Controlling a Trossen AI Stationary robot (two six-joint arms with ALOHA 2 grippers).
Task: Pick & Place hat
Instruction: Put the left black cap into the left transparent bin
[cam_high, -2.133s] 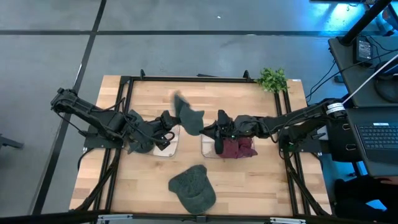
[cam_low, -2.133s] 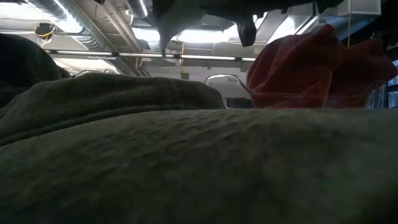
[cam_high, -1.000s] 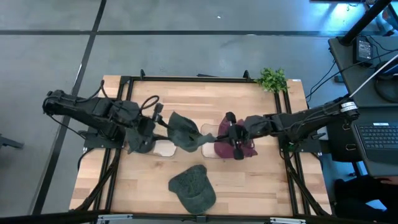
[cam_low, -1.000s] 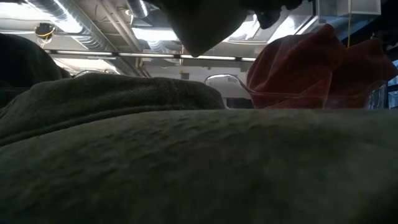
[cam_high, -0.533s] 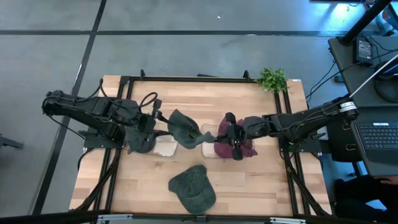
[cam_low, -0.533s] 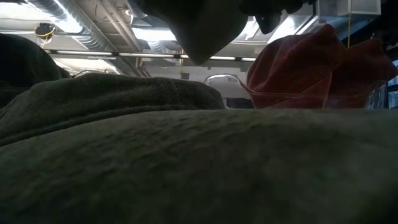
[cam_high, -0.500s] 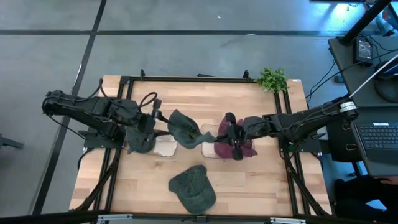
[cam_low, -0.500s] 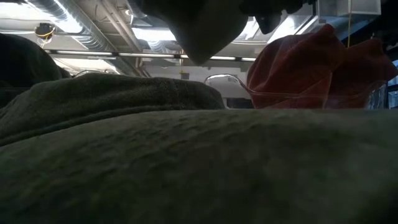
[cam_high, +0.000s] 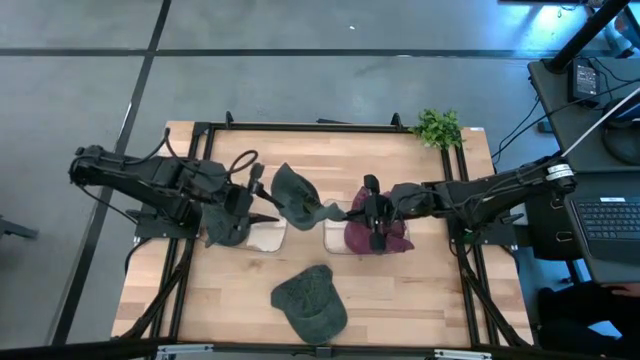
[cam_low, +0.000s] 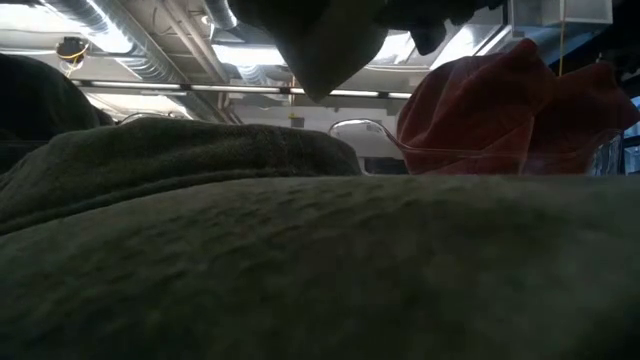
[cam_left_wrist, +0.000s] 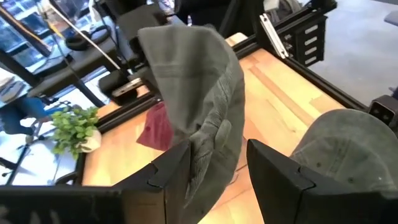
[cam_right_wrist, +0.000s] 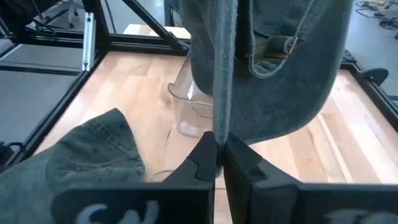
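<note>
A grey-green hat (cam_high: 293, 197) hangs in the air over the middle of the table, between my two grippers. My left gripper (cam_high: 264, 203) meets it from the left and my right gripper (cam_high: 346, 211) from the right. In the left wrist view the hat (cam_left_wrist: 193, 81) is seen beyond my left gripper's (cam_left_wrist: 217, 152) fingers. The right wrist view shows my right gripper (cam_right_wrist: 217, 142) shut on the hat (cam_right_wrist: 280, 74). A second grey-green hat (cam_high: 310, 300) lies flat near the front edge. A red hat (cam_high: 382, 236) sits in a clear container (cam_low: 440, 158). My left gripper does not grip the hat with its two part-open fingers, which come level from the table's left. The hat stands clear of the table. My right gripper pinches a narrow folded edge of the hat (cam_right_wrist: 221, 118) between its shut fingers. It comes level from the table's right, and the cloth runs on past the fingertips.
A dark hat (cam_high: 228, 225) sits by a clear container (cam_high: 267, 236) under the left arm. A small green plant (cam_high: 437, 127) stands at the far right corner. A black frame (cam_high: 300, 126) rims the table. The loose hat (cam_low: 320, 270) fills the low view's foreground.
Both grippers and the hat between them have shifted a little toward the table's front edge. The hat stays off the table, and its cloth has spread slightly wider.
</note>
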